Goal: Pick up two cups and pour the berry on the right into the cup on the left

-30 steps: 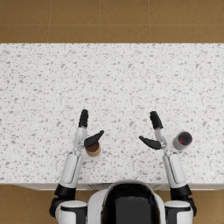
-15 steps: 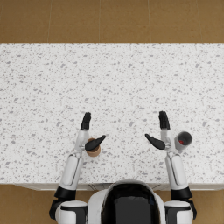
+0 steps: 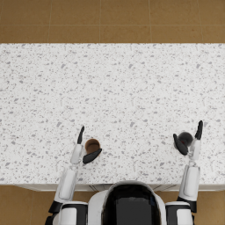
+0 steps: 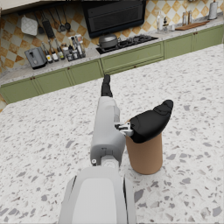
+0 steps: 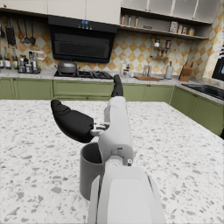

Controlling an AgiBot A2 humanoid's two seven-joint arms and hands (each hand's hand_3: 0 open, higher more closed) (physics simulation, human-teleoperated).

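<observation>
Two cups stand upright on the speckled worktop (image 3: 114, 88), near its front edge and well apart from each other. The brown cup (image 3: 92, 145) is on the left, the grey cup (image 3: 185, 139) on the right. The brown cup looks empty, and the inside of the grey cup is mostly hidden from the head view.

Left hand (image 3: 85, 147) sits around the brown cup with its fingers (image 3: 80, 134) spread: one dark part reaches forward past the cup on its outer side, while the thumb lies across the cup's near rim. In the left wrist view the thumb rests over the top edge of the brown cup (image 4: 145, 151), which stays flat on the worktop; whether it presses the cup cannot be told.

Right hand (image 3: 190, 139) brackets the grey cup in the same way, fingers apart, one stretched forward on the outer side and the thumb on the inner side. The right wrist view shows the grey cup (image 5: 90, 168) just beside the wrist, standing on the worktop, thumb above its rim.
</observation>
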